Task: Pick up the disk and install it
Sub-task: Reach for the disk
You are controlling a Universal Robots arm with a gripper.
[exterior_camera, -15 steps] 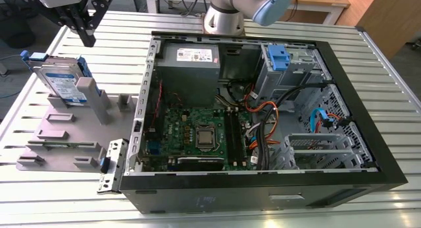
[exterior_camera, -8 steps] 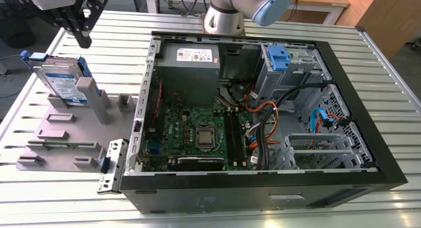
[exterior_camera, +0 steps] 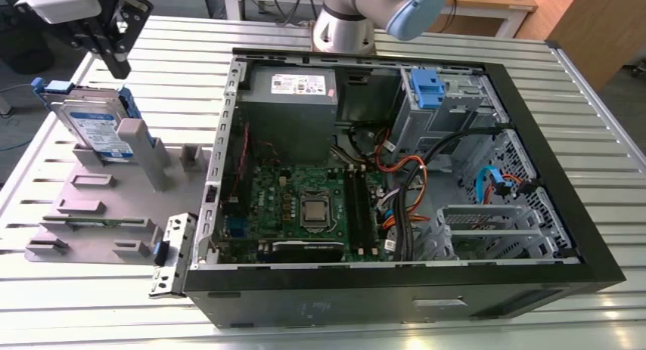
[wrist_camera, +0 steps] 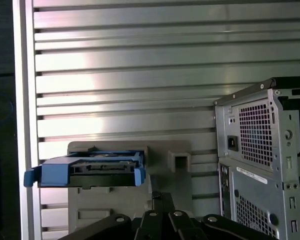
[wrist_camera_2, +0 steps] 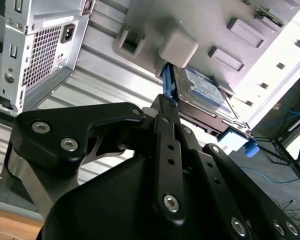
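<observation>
The arm reaches over the worktop (exterior_camera: 585, 146), the hand (exterior_camera: 119, 70) pointing down just above the disk (exterior_camera: 96, 125); its 2 fingers (exterior_camera: 117, 57) are pressed together, holding nothing.

bright room light; white glare streaks the slatted table (exterior_camera: 81, 305); the open case (exterior_camera: 353, 305) holds dim shadow inside.

The ribbed metal table (exterior_camera: 60, 312) carries a grey plastic stand (exterior_camera: 96, 206), just under the claw (exterior_camera: 118, 66), and an open computer case (exterior_camera: 383, 301), lying well aside from the claw.
</observation>
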